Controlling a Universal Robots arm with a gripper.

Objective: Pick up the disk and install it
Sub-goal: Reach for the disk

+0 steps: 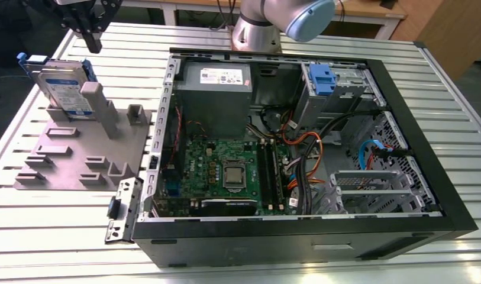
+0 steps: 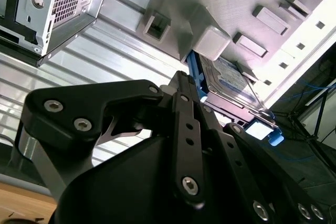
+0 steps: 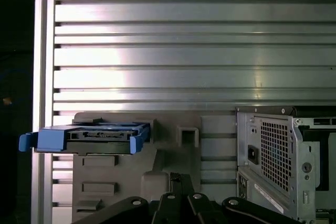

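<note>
In the upper left of the exterior view the black gripper (image 1: 91, 48) hangs above the disk (image 1: 64, 89), a little toward the exterior view's right of it and clearly apart from it. In the first wrist view its thin dark fingers (image 3: 181, 186) lie pressed together with nothing between them, so the tool is closed and empty. The disk is a flat rectangular piece of silver-grey metal with a white-and-blue label, framed by a bright blue plastic bracket. It stands on its edge, upright, at the far end of a matt grey holder plate (image 1: 74, 148) with many small square blocks and posts. One taller rounded post (image 1: 93, 102) stands just beside the disk. The plate lies on a table (image 1: 35, 228) made of long ribbed aluminium slats with a dull shine. At the exterior view's right of the plate lies an open black computer case (image 1: 441, 171), touching the plate's edge or very near it. Inside it I see a green circuit board (image 1: 224, 168), a plain grey metal box with a white sticker (image 1: 216, 83), a small blue plastic latch (image 1: 322, 80) and loose orange, black and blue cables (image 1: 303, 145). The smooth grey arm (image 1: 264, 26) rises behind the case at the top centre.
</note>
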